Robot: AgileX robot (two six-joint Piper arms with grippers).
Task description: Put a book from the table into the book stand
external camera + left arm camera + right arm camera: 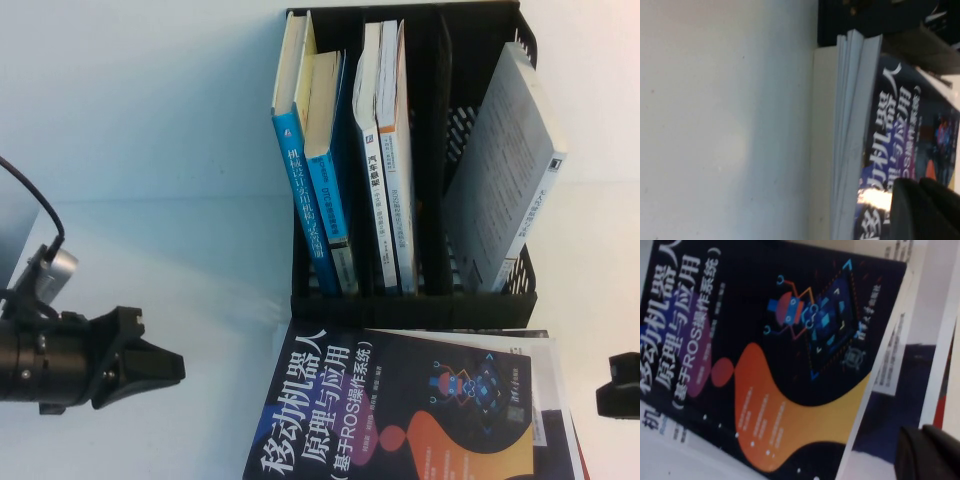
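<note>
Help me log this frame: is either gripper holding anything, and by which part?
Nothing is held. The left gripper hangs left of the book; the right gripper sits beside its right edge.

Bright, cool light washes the table (150, 150) nearly shadowless toward 10 o'clock in the high view. The left wrist view is soft throughout, with a glare patch on the book (900, 150) cover near 5 o'clock. The right wrist view is blurred; its dark gripper edge at 5 o'clock is out of focus.
</note>
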